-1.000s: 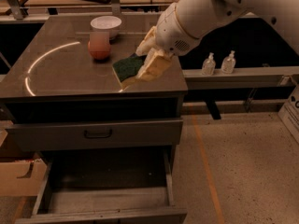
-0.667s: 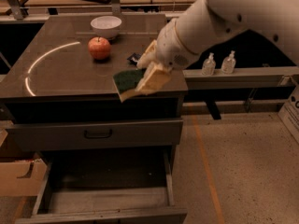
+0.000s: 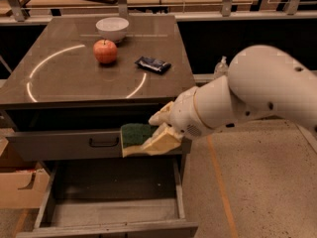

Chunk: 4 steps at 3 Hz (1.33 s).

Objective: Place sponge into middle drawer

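My gripper (image 3: 154,135) is shut on the sponge (image 3: 135,137), a pale yellow block with a dark green layer facing up. It holds the sponge in the air in front of the cabinet, above the right half of the middle drawer (image 3: 114,212). That drawer is pulled out, a wide grey metal box with a bare floor and side rails. The sponge hangs level with the front of the upper drawer (image 3: 59,144), which has a black handle (image 3: 103,142).
On the cabinet top (image 3: 74,83) stand a red apple (image 3: 105,51), a white bowl (image 3: 112,28) and a dark snack packet (image 3: 153,64). A cardboard box (image 3: 17,185) sits on the floor at the left. Shelving runs along the back.
The arm has carried the sponge off the cabinet top, forward and down past the front edge. It now hangs over the open drawer. The packet has come into full view.
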Available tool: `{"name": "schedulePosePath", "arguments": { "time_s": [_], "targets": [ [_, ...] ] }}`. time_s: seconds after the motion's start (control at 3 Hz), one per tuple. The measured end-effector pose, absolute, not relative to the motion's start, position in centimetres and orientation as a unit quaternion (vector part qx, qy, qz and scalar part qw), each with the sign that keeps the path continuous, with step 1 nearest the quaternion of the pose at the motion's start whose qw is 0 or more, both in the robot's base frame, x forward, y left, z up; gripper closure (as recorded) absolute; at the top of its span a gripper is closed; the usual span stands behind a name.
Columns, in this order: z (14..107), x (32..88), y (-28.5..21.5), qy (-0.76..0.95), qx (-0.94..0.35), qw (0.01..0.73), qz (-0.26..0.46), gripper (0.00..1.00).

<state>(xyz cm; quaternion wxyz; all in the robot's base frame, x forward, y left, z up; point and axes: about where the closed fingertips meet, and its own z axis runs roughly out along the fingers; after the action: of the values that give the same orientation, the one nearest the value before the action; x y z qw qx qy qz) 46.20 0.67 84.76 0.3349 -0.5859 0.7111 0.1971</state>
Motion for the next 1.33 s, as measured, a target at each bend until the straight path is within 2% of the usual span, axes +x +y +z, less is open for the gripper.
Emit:
{"name": "schedulePosePath", "arguments": {
  "time_s": [0.67, 1.0, 1.33],
  "targets": [
    [75.3, 44.2, 1.6, 0.721, -0.563, 0.319, 0.248, 1.0],
    [68.4, 45.4, 3.2, 0.717, -0.554, 0.336, 0.258, 1.0],
    [68.2, 45.4, 3.2, 0.718, -0.553, 0.335, 0.259, 1.0]
  ]
}}
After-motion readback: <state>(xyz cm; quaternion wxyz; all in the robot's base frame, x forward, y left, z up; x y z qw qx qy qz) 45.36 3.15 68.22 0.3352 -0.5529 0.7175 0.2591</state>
